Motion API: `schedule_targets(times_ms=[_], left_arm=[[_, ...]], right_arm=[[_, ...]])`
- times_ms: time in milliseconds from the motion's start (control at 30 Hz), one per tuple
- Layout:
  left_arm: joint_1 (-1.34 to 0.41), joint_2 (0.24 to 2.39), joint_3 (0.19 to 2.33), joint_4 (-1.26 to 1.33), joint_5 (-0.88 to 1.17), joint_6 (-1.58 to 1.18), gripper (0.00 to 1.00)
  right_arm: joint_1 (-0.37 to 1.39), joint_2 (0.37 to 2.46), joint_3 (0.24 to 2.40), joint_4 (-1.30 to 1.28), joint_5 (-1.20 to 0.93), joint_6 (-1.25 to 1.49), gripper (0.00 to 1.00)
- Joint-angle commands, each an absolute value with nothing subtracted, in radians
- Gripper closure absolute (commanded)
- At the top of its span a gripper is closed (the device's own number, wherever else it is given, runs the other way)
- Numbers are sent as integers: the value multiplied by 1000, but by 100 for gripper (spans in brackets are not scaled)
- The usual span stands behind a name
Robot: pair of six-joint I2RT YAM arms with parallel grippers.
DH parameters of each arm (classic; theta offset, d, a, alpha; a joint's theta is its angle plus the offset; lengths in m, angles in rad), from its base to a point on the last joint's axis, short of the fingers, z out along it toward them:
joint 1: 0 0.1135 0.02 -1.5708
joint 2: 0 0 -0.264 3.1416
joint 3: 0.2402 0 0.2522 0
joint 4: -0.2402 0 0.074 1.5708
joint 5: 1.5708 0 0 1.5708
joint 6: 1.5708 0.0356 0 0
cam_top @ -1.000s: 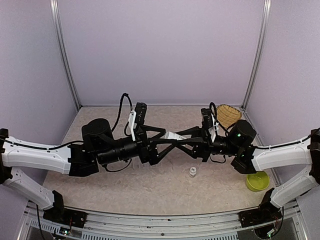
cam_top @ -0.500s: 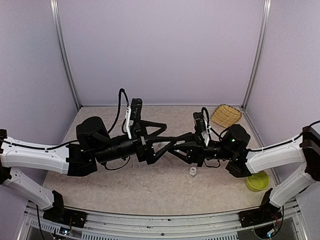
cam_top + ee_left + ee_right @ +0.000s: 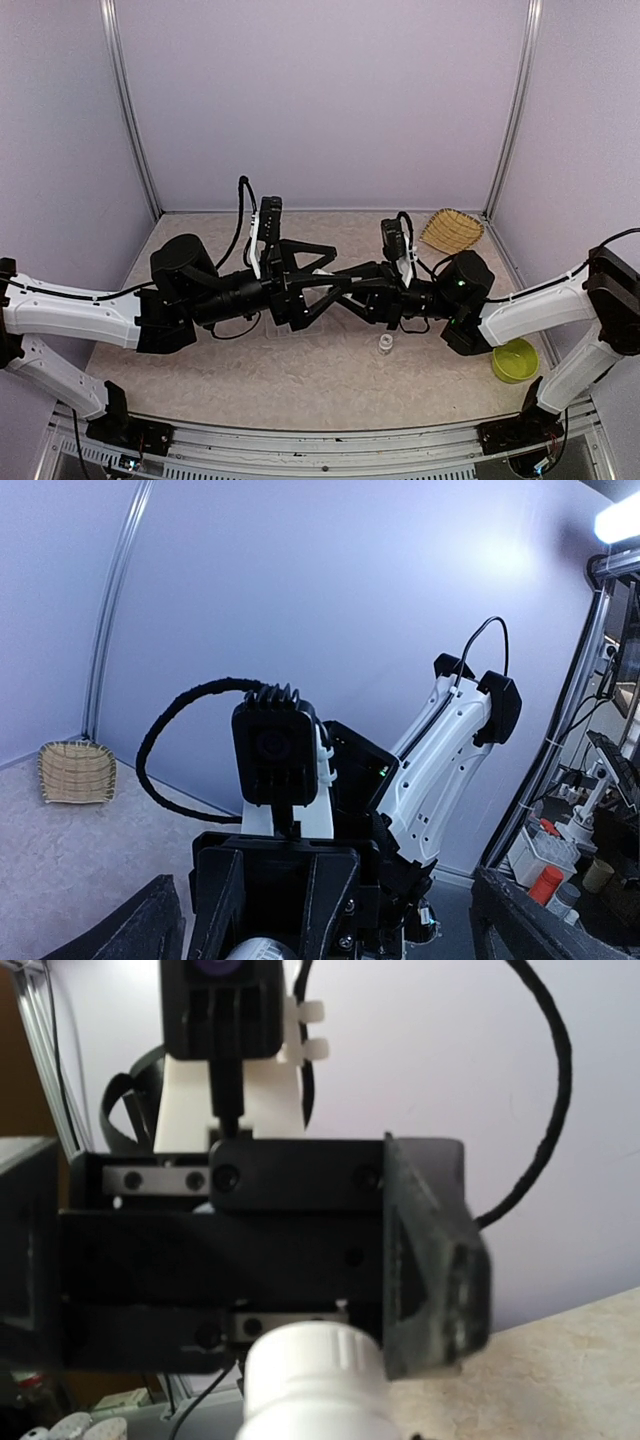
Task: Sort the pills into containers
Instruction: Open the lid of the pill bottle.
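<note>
My two grippers meet nose to nose above the middle of the table. My right gripper (image 3: 352,283) is shut on a white pill bottle (image 3: 310,1380), cap pointing at the left gripper. My left gripper (image 3: 330,272) is open wide, its fingers (image 3: 432,1260) standing to either side of the cap (image 3: 312,1348) without gripping it. In the left wrist view the bottle's pale end (image 3: 255,950) shows between the right gripper's fingers. No pills show. The clear compartment box sits on the table under the grippers, faintly visible.
A small clear jar (image 3: 385,343) stands on the table just below the right gripper. A woven straw basket (image 3: 452,230) sits at the back right; it also shows in the left wrist view (image 3: 76,771). A lime-green bowl (image 3: 515,361) sits at the front right.
My right arm has moved left with the bottle, bringing its cap between the left gripper's fingers and uncovering the basket. The left arm has shifted slightly.
</note>
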State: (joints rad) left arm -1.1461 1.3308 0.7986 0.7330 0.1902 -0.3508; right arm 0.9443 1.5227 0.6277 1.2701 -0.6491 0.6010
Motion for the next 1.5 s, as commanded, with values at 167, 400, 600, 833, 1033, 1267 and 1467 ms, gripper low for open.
schedule_targets(times_ms=[167, 400, 600, 833, 1033, 1267, 1467], left_arm=[[-1114, 1335, 757, 805, 254, -362, 8], [-1105, 1326, 740, 822, 268, -397, 12], [-1100, 1314, 730, 821, 270, -400, 12], [-1093, 1312, 727, 819, 272, -405, 12], [-1084, 1307, 716, 811, 255, -412, 12], [-1069, 1305, 706, 796, 232, -423, 11], [-1060, 1306, 701, 795, 216, -426, 7]], right_arm=[[955, 1550, 648, 1342, -589, 643, 83], [954, 1527, 644, 1222, -444, 614, 83], [950, 1499, 624, 1207, -388, 598, 84], [942, 1484, 628, 1191, -403, 579, 84], [934, 1471, 624, 1191, -416, 574, 84], [928, 1462, 624, 1208, -455, 564, 84], [928, 1490, 631, 1253, -529, 584, 84]])
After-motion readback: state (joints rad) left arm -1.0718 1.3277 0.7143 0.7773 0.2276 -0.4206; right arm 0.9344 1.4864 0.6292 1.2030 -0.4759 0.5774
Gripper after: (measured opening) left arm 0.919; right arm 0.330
